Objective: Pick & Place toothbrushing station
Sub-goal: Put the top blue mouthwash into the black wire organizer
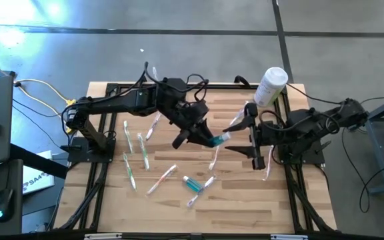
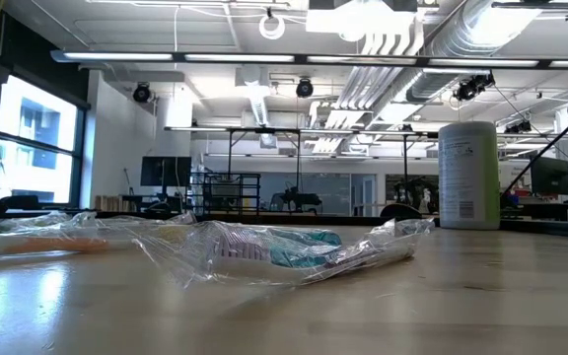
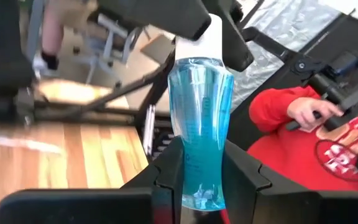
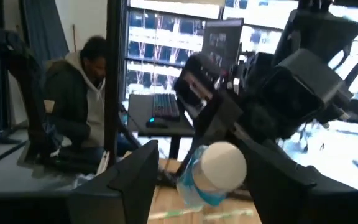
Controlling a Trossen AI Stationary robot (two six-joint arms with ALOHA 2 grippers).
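Note:
My left gripper point(image 1: 202, 137) is shut on a small clear bottle of blue liquid point(image 3: 201, 118) with a white cap point(image 1: 225, 137), held above the middle of the table. My right gripper point(image 1: 232, 138) is open. Its fingers stand on either side of the cap point(image 4: 222, 165); I cannot tell whether they touch it. Several toothbrushes in clear wrappers point(image 1: 144, 150) lie flat on the wooden table point(image 1: 245, 207). The black rack-like toothbrushing station does not show in any view. My left gripper pinches the bottle's bottom end point(image 3: 199, 186) between its two fingers point(image 3: 166, 180). The fingers come from the table's left and lie along the bottle. The bottle is lifted clear of the table, about level, its cap pointing toward the table's right edge.
A tall white cylindrical container point(image 1: 271, 85) stands at the far right of the table and shows in the low view point(image 2: 468, 176). A second wrapped blue item point(image 1: 192, 183) lies near the middle. Clear wrapped items point(image 2: 264, 251) lie close to the low camera. People sit beyond the table.

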